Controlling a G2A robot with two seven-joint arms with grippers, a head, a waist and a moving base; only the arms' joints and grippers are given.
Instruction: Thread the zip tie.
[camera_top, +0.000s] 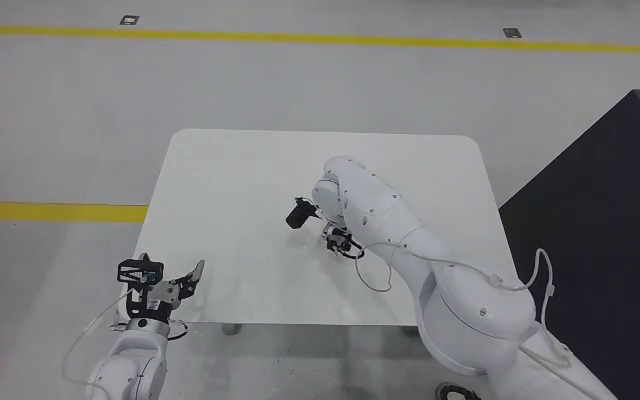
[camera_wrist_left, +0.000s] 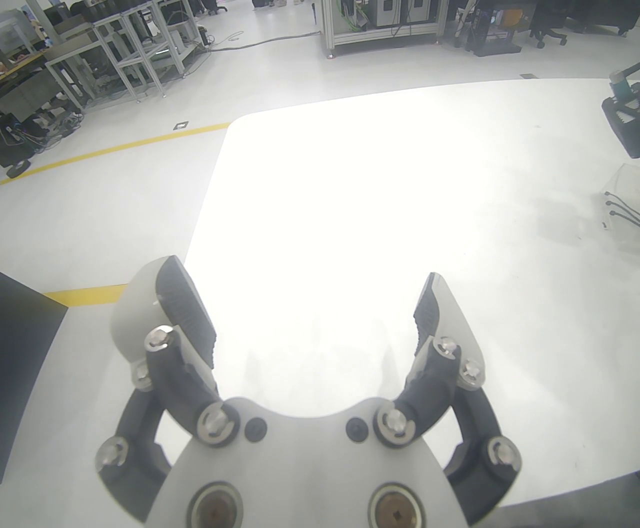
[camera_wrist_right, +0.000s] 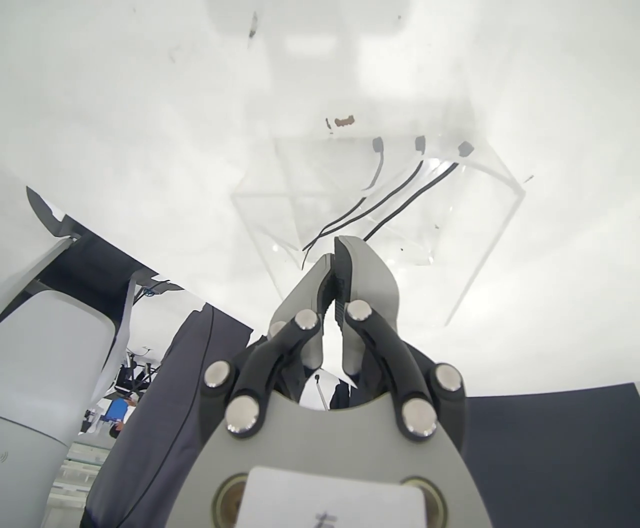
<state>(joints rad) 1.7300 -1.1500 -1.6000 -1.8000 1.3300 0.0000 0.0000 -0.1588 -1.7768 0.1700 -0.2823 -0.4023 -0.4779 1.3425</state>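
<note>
Three black zip ties (camera_wrist_right: 400, 192) are stuck by their heads to a clear plastic holder (camera_wrist_right: 480, 260) on the white table (camera_top: 250, 170). My right gripper (camera_wrist_right: 334, 247) is shut with its tips right at the ties' loose tails. One tail runs behind a finger; whether it is clamped I cannot tell. From above, the right gripper (camera_top: 340, 242) is near the table's middle. My left gripper (camera_wrist_left: 300, 272) is open over the table's near left edge, with nothing between its fingers. The left gripper (camera_top: 185, 275) is far from the holder (camera_wrist_left: 622, 220) and its ties (camera_wrist_left: 620, 202).
The table's far edge (camera_wrist_left: 400, 92) borders open floor with a yellow line (camera_top: 300, 38). A dark panel (camera_top: 600, 200) stands right of the table. The right arm's black wrist mount (camera_wrist_left: 622, 115) sits above the holder.
</note>
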